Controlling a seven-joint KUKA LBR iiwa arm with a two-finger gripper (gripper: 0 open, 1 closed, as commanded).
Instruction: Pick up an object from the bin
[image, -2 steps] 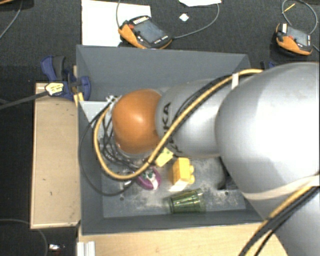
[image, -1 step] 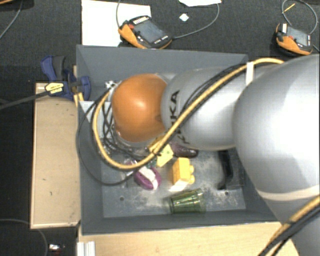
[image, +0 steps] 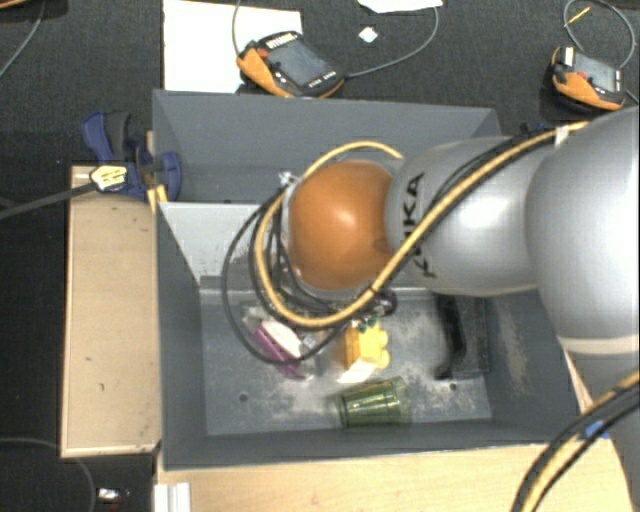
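Note:
A purple and white object (image: 274, 341) lies on the bin floor left of centre, partly hidden at its top. To its right stands a small yellow block (image: 368, 347) with a white scrap (image: 353, 376) against its lower side. A dark green see-through cup (image: 372, 403) lies on its side near the front wall. A black elongated piece (image: 455, 343) lies at the right of the floor.
The arm reaches in from the right. Its orange cover and looped cables hang over the bin's middle and hide what is beneath them. The loose things sit close together just below the cover's lower edge. Bare floor shows at the front left.

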